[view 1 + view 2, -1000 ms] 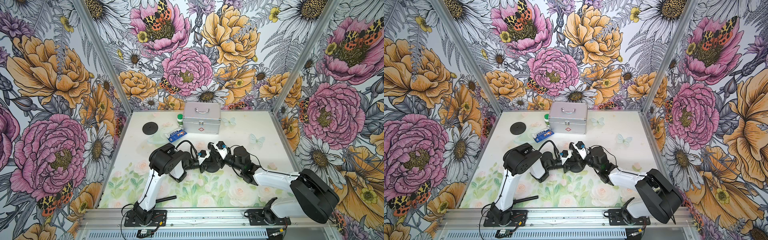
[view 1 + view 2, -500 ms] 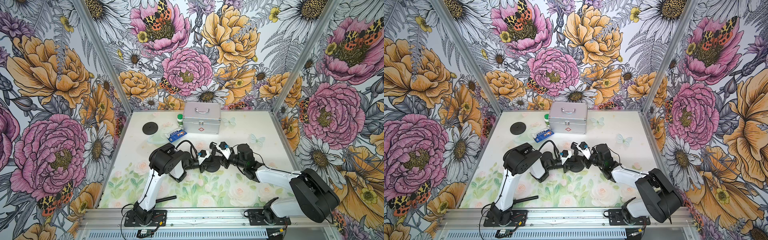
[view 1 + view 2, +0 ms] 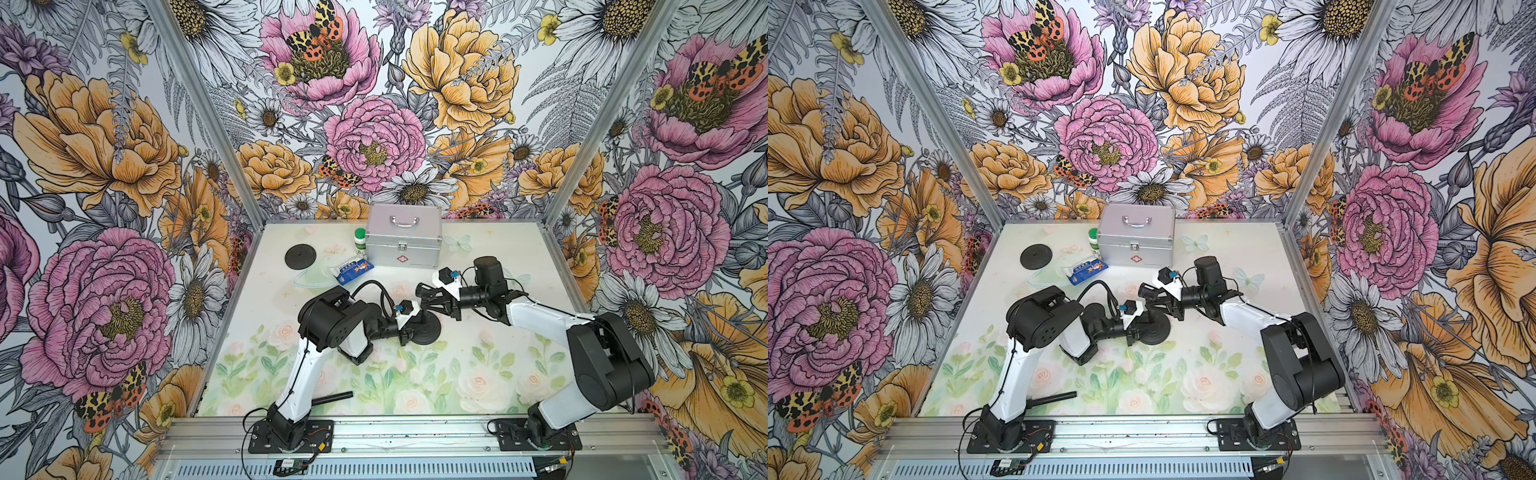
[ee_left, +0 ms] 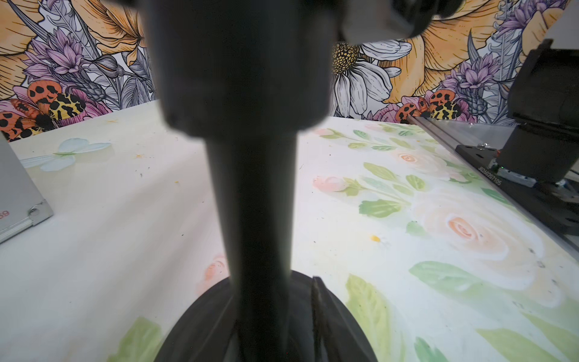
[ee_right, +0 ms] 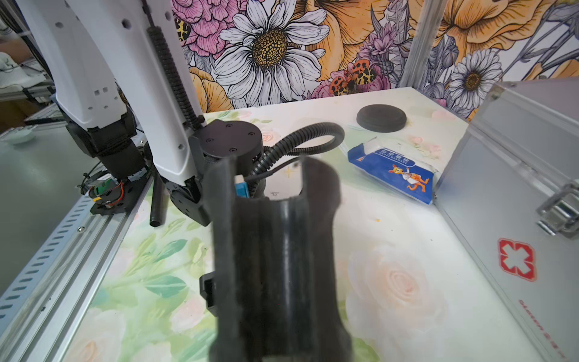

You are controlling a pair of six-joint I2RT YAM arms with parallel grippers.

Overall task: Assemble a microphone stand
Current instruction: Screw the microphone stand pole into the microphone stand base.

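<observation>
Mid-frame in a top view, right gripper has reopened, then re-clamped on the pole top, wrist shifted up-frame. Left gripper pinches the pole low, upright on base. Fresh bite, so likely another screw-in turn.

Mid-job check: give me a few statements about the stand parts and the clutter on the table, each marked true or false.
1. The right tool is shut on the pole. True.
2. The pole stands upright in a round base. True.
3. The silver case is open. False: its lid is down.
4. The loose black rod lies beside the case. False: it lies at the front edge of the table, by the left arm's mount.
5. A second black disc lies at the back of the table, touched by neither arm. True.
</observation>
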